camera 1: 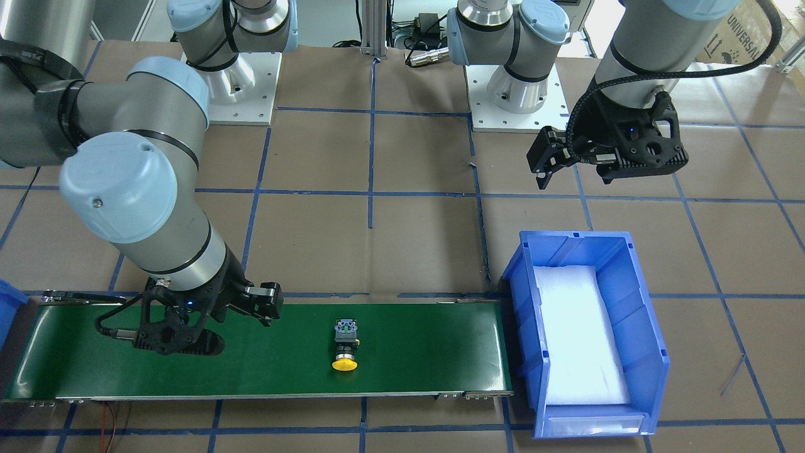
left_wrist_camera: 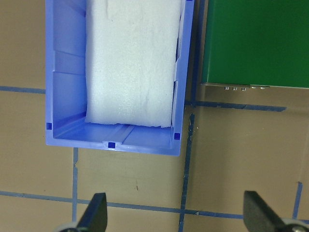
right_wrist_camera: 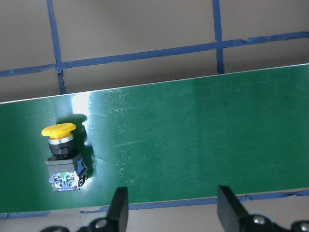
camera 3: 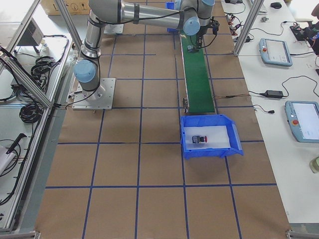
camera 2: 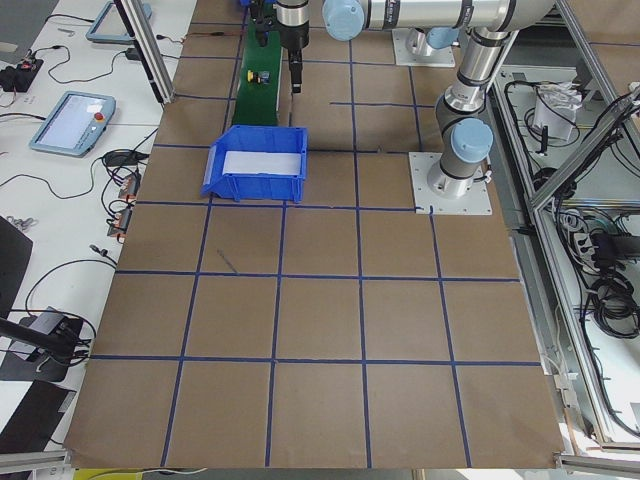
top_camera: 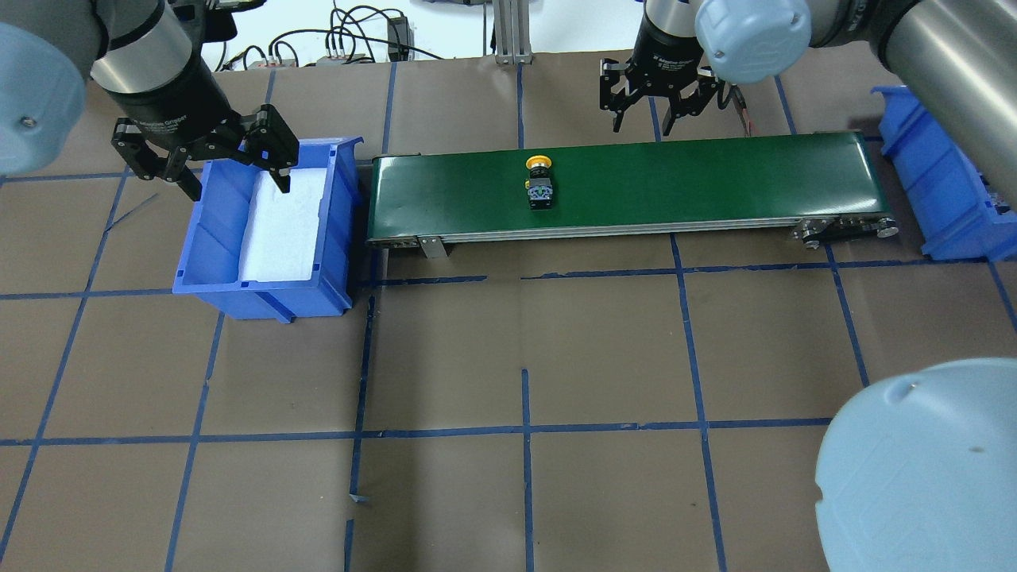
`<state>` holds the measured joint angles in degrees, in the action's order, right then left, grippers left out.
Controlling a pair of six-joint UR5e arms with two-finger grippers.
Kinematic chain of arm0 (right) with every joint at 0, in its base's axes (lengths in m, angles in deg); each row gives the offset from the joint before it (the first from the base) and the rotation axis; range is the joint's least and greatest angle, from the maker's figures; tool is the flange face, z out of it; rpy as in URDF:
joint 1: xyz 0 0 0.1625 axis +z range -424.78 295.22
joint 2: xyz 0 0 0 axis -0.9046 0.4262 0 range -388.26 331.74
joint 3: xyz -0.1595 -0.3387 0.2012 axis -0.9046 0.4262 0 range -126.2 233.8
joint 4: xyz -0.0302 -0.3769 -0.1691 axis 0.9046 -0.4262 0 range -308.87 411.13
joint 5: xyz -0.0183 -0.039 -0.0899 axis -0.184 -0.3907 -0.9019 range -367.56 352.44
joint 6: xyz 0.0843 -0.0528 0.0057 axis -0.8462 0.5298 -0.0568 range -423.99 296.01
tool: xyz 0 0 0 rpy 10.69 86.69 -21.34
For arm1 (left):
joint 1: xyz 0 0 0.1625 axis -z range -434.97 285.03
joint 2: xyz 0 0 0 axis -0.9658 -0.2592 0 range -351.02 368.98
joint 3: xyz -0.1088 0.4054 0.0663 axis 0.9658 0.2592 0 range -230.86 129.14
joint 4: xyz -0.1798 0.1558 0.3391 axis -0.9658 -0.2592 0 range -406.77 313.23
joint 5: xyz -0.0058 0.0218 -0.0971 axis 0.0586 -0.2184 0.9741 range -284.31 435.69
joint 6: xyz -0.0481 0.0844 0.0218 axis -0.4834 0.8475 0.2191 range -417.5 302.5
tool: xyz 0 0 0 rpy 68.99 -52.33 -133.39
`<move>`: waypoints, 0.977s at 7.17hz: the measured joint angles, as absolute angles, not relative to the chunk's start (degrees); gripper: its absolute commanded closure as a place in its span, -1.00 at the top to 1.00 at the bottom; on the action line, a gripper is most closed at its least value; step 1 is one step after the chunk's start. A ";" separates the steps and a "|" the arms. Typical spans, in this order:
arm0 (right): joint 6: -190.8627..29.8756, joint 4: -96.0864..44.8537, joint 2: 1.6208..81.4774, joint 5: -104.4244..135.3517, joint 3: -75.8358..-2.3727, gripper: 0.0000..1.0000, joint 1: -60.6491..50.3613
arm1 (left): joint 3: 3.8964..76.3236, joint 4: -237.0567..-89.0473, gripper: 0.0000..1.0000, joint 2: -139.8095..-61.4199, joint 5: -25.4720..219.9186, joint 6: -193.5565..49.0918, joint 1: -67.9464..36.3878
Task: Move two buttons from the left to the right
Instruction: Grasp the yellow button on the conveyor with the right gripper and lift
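bright even light, belt (right_wrist_camera: 193, 140) glare, sharp

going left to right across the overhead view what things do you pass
blue bin → yellow button → right gripper → second blue bin

1. Red-capped black push-button (camera 3: 199, 139), in the blue plastic bin with white liner (camera 3: 212, 153) on the robot's right: too small to read pose or body detail.
2. That bin, front-facing and overhead views: cut by the frame edge. The right arm (top_camera: 953, 71) covers part of it in the overhead view.
3. Left gripper (left_wrist_camera: 175, 212), wrist view: only the finger ends (left_wrist_camera: 98, 215) show, set wide apart; the rest is below the bottom edge.
4. Yellow-capped push-button (camera 2: 265, 76), left side view: a mere speck.
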<state>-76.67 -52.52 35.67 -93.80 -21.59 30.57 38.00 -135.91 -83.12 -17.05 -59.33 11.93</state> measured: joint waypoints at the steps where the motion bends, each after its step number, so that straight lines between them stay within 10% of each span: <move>1: -79.20 -53.18 35.41 -93.78 -22.22 0.41 31.33 | 38.01 -135.87 1.00 -83.17 -16.96 -59.31 11.93; 7: -88.73 -58.78 30.56 -94.02 -23.34 0.44 37.39 | 38.38 -135.59 1.00 -83.06 -16.76 -59.33 11.81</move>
<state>-88.73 -58.78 30.56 -94.02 -23.34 37.39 38.38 -135.59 -83.06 -16.76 -59.33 11.81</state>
